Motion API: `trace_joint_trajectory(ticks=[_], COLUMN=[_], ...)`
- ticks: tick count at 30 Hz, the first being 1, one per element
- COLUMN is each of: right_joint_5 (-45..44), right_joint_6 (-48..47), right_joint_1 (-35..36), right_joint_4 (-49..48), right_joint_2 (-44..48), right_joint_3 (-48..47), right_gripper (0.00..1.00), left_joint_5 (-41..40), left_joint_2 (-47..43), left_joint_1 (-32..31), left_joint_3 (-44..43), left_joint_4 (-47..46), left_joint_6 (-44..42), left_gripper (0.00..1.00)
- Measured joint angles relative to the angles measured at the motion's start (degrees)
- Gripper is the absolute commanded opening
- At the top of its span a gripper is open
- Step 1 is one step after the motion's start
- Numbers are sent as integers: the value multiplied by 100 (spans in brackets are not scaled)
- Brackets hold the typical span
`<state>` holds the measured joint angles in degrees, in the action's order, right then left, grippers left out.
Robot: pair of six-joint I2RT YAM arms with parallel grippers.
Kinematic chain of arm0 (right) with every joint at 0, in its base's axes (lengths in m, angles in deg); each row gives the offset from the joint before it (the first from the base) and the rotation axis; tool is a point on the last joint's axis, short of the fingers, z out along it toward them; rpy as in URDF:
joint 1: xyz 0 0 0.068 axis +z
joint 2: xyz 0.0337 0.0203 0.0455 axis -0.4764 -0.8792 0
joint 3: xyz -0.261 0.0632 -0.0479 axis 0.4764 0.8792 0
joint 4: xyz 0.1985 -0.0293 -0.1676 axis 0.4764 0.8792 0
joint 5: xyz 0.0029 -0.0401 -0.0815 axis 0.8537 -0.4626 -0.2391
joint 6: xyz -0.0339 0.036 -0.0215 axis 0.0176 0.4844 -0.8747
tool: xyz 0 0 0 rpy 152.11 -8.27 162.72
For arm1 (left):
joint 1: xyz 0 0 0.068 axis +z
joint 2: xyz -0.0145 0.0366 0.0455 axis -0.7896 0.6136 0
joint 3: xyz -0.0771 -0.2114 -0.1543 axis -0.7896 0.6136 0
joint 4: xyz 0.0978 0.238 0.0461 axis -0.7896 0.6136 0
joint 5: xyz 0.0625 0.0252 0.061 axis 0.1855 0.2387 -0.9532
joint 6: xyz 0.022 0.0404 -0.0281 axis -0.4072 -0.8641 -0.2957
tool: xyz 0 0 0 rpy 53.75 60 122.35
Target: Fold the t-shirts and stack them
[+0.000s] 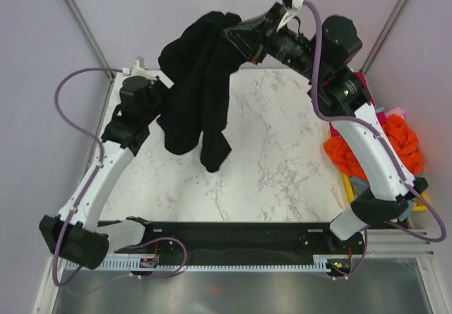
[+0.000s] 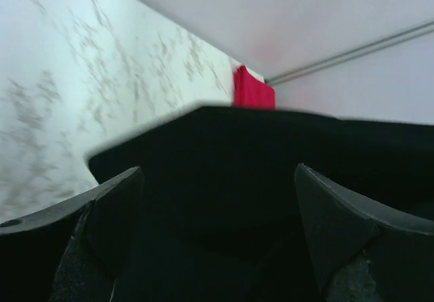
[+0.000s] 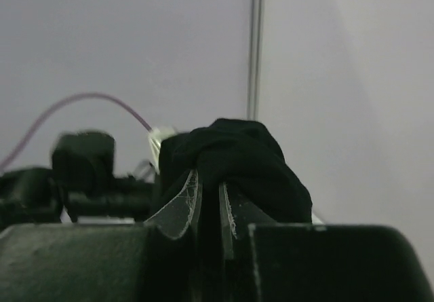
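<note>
A large black t-shirt hangs in the air over the back of the marble table, bunched at the top and trailing down above the tabletop. My right gripper is shut on its top fold, and the right wrist view shows black cloth pinched between the jaws of the right gripper. My left gripper stands open at the shirt's left edge. In the left wrist view the left gripper has wide-apart fingers with black cloth lying loose between and beyond them.
A yellow basket at the table's right edge holds a heap of orange cloth, with pink and red cloth behind it. A red patch shows at the table's far edge. Frame posts stand at the back corners.
</note>
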<state>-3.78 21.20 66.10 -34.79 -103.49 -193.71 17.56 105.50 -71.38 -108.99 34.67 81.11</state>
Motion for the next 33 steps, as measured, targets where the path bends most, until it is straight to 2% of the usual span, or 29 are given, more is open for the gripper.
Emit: trace_joint_trajectory(ticks=[1,2,3,4,5,6,10,12,14,18,25,28,30,33], right_joint_5=[-114,-310,-483,-769,-1080,-1366,-2916,-3504,-3906,-4081,-3300,-3335,-3488,-3530], right_joint_6=[-103,-214,-289,-369,-455,-459,-140,240,662,1338,2179,2262,2232,2181], right_joint_1=[0,0,4,-11,-39,-85,-393,-601,-796,-863,-632,326,1121,1947], right_joint_4=[-109,-293,-503,-647,-774,-892,-1484,-1401,-1054,-551,-662,-581,-417,-374], right_joint_2=[378,859,1344,1963,2524,3042,5034,5313,5211,4636,4061,3099,2164,994], right_joint_3=[660,1467,2273,3206,3974,4697,7624,8393,8765,8795,9055,8747,8115,7191], right_gripper=[8,35,53,60,81,96,98,98,98,98,98,98,98,98], left_joint_5=[-39,-66,-74,-96,-116,-153,-356,-446,-557,-592,-516,-555,-726,-1145], left_joint_2=[-234,-444,-575,-732,-870,-981,-1434,-1655,-1899,-2319,-2310,-2020,-1989,-1862], left_joint_1=[142,236,280,321,356,382,424,426,426,437,435,437,437,461], left_joint_3=[2,9,26,90,197,341,1259,1683,2015,2277,2876,2920,2846,2479], left_joint_4=[170,332,450,533,632,745,1080,1329,1552,1777,1786,1923,2037,2212], left_joint_6=[-186,-378,-518,-688,-833,-946,-1231,-1300,-1353,-1410,-1405,-1434,-1550,-1777], left_gripper=[100,100,100,100,100,100,100,100,100,94,92,95,96,100])
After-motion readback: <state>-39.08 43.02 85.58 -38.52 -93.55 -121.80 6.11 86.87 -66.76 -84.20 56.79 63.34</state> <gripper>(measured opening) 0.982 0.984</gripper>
